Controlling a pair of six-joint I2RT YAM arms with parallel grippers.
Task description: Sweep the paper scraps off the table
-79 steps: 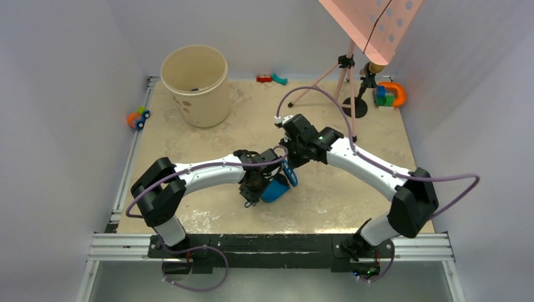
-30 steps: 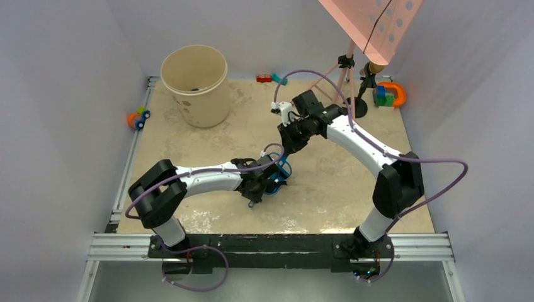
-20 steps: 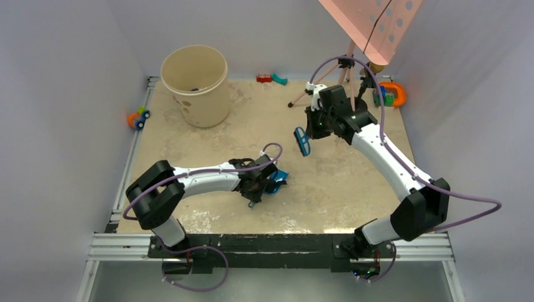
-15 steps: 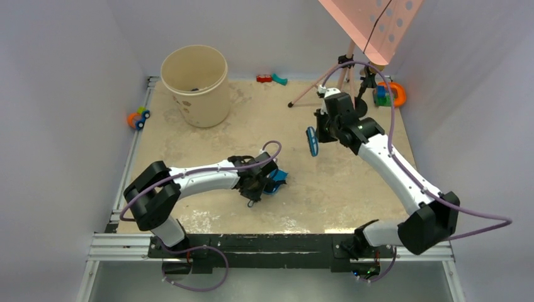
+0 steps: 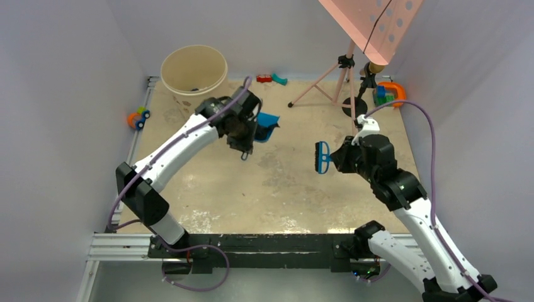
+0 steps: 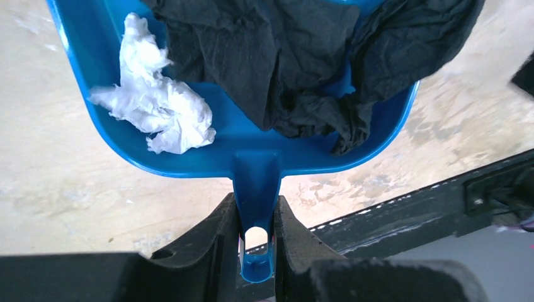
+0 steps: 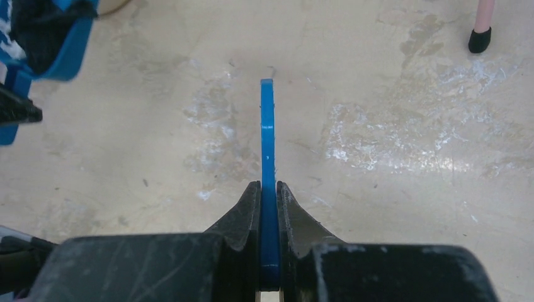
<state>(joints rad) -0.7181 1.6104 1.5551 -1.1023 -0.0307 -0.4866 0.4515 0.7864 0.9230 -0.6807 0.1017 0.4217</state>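
Scraps [image 6: 157, 110] in dustpan [image 6: 252, 148], just ahead of left gripper [image 6: 255, 211] | left gripper clamps dustpan handle | right gripper [image 7: 269, 192] clamps brush [image 7: 267, 126]

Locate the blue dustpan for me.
In the top view, the dustpan hangs left of centre, just right of the beige bucket, its handle clamped in the left pincer.
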